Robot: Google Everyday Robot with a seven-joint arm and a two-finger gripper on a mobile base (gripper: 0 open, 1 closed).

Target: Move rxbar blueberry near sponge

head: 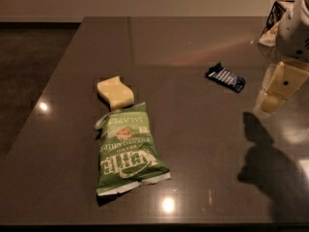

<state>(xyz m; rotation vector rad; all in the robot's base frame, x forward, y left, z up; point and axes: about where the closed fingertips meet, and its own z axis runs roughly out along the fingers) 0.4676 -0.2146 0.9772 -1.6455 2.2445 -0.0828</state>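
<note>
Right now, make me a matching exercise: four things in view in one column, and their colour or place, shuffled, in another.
1 rxbar blueberry
2 sponge
3 chip bag
4 gripper

A green, nearest the camera
B at the view's right edge
C dark blue, right of centre
D pale yellow, left of centre

Pairs: 1-C, 2-D, 3-A, 4-B.

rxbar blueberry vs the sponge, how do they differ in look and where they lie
Colour: the rxbar blueberry is dark blue with white lettering; the sponge is plain pale yellow.
Shape: the bar is thin and flat; the sponge is a thick block with wavy sides.
Place: the bar lies alone on the right, nearer the gripper at the right edge; the sponge lies left, by the green chip bag.
Both rest on the dark table, unheld.
</note>
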